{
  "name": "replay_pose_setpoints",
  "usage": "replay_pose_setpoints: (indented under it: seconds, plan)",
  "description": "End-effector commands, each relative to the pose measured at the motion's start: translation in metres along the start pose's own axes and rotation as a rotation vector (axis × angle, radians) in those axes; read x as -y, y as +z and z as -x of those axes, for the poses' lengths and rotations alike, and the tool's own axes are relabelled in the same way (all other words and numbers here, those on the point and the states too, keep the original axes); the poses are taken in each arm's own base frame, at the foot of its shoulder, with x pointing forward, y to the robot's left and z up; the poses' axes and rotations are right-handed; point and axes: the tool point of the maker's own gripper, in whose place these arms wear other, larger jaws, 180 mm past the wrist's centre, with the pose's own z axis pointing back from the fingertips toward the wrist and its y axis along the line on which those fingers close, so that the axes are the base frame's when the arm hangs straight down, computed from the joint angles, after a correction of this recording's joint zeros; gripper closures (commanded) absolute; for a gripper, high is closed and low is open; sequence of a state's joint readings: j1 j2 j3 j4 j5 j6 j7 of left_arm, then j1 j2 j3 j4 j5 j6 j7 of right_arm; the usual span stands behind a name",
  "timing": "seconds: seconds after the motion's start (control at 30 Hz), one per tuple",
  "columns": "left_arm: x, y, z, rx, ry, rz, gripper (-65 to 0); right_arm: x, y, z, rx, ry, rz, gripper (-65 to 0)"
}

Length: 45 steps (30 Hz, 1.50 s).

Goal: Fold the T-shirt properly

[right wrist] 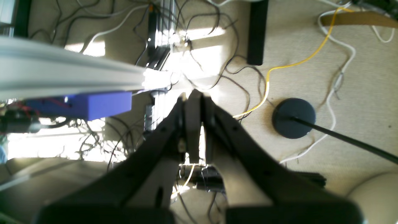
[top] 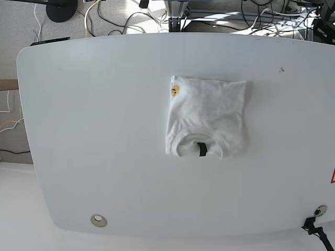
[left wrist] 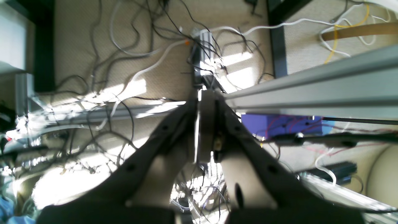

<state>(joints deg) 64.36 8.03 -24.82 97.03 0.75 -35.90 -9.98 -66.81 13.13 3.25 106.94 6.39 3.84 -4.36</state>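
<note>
The white T-shirt [top: 207, 117] lies folded into a compact rectangle on the white table [top: 94, 130], right of centre. Its collar faces the near edge, with the black neck label [top: 202, 149] showing. A small yellow bit of print [top: 175, 91] peeks out at its far left corner. Neither arm shows in the base view. My left gripper [left wrist: 206, 95] is shut and empty, off the table, over a carpeted floor with cables. My right gripper [right wrist: 192, 93] is also shut and empty, over the same floor. The T-shirt does not show in either wrist view.
An aluminium rail [left wrist: 311, 90] and a purple box [left wrist: 279, 124] lie close to the left gripper. The rail [right wrist: 71, 74] and box [right wrist: 93, 104] also show in the right wrist view. A round black stand base [right wrist: 293, 117] sits on the floor.
</note>
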Motion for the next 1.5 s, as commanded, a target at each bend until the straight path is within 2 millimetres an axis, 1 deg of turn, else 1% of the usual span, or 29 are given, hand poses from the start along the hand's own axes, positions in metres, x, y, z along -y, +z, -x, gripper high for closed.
replay_pose_setpoints:
  seconds: [0.0,0.03,0.07,0.1,0.17,0.23,0.3,0.37,0.4,0.47,0.53,0.6,0.63,0.7,0.77,0.83,0.9,0.97,1.03,1.1,1.2,1.37,1.47]
  plan:
    - [-0.003,-0.004,0.005,0.008,0.033,-0.003,0.0,-0.005,-0.001,0.028,-0.063,0.008,-0.007,0.0]
    - [-0.005,-0.010,0.018,-0.013,0.060,-0.005,0.0,-0.011,-0.007,0.038,-0.085,-0.004,-0.026,0.0]
    - [-0.010,-0.017,0.026,-0.028,0.068,-0.003,0.0,-0.013,-0.013,0.046,-0.102,-0.019,-0.037,0.0]
    - [-0.014,-0.023,0.038,-0.054,0.086,-0.003,0.0,-0.013,-0.020,0.053,-0.117,-0.023,-0.037,0.0]
    - [-0.013,-0.037,0.064,-0.110,0.130,0.018,0.0,-0.009,-0.033,0.072,-0.162,-0.037,-0.031,0.0]
    - [-0.016,-0.048,0.088,-0.181,0.128,0.030,0.0,-0.005,-0.048,0.089,-0.206,-0.048,-0.022,0.0]
    - [-0.011,-0.057,0.112,-0.243,0.159,0.041,0.0,-0.015,-0.068,0.099,-0.237,-0.047,-0.051,0.0]
    - [-0.005,-0.076,0.122,-0.272,0.180,0.063,0.0,-0.017,-0.080,0.116,-0.287,-0.048,-0.057,0.0]
    - [-0.002,-0.083,0.129,-0.294,0.190,0.071,0.0,-0.017,-0.089,0.118,-0.292,-0.049,-0.056,0.0]
    - [0.003,-0.095,0.138,-0.325,0.214,0.085,0.0,-0.029,-0.103,0.126,-0.306,-0.064,-0.072,0.0]
    - [0.003,-0.110,0.146,-0.351,0.241,0.065,0.0,-0.032,-0.116,0.130,-0.327,-0.074,-0.069,0.0]
    - [-0.007,-0.116,0.160,-0.411,0.232,0.036,0.0,-0.030,-0.127,0.136,-0.356,-0.081,-0.068,0.0]
    - [-0.010,-0.122,0.160,-0.422,0.225,0.034,0.0,-0.029,-0.130,0.140,-0.371,-0.085,-0.065,0.0]
    - [-0.007,-0.133,0.164,-0.453,0.248,0.036,0.0,-0.032,-0.140,0.141,-0.390,-0.100,-0.066,0.0]
    - [-0.002,-0.137,0.172,-0.492,0.274,0.036,0.0,-0.029,-0.149,0.139,-0.399,-0.102,-0.060,0.0]
    - [-0.013,-0.145,0.173,-0.525,0.250,0.011,0.0,-0.026,-0.156,0.139,-0.412,-0.104,-0.054,0.0]
    - [-0.019,-0.146,0.181,-0.577,0.220,-0.021,0.0,-0.022,-0.164,0.137,-0.427,-0.108,-0.048,0.0]
    - [-0.020,-0.147,0.187,-0.614,0.202,-0.053,0.0,-0.020,-0.170,0.139,-0.450,-0.112,-0.041,0.0]
    - [-0.023,-0.154,0.184,-0.642,0.188,-0.077,0.0,-0.017,-0.177,0.137,-0.465,-0.117,-0.036,0.0]
    - [-0.035,-0.159,0.180,-0.689,0.168,-0.118,0.0,-0.015,-0.180,0.139,-0.486,-0.122,-0.028,0.0]
    - [-0.034,-0.165,0.176,-0.722,0.166,-0.117,0.0,-0.012,-0.184,0.141,-0.513,-0.126,-0.017,0.0]
    - [-0.034,-0.171,0.170,-0.739,0.163,-0.115,0.0,-0.011,-0.189,0.136,-0.515,-0.129,-0.015,0.0]
    - [-0.041,-0.172,0.168,-0.737,0.150,-0.151,0.0,-0.011,-0.189,0.136,-0.515,-0.129,-0.015,0.0]
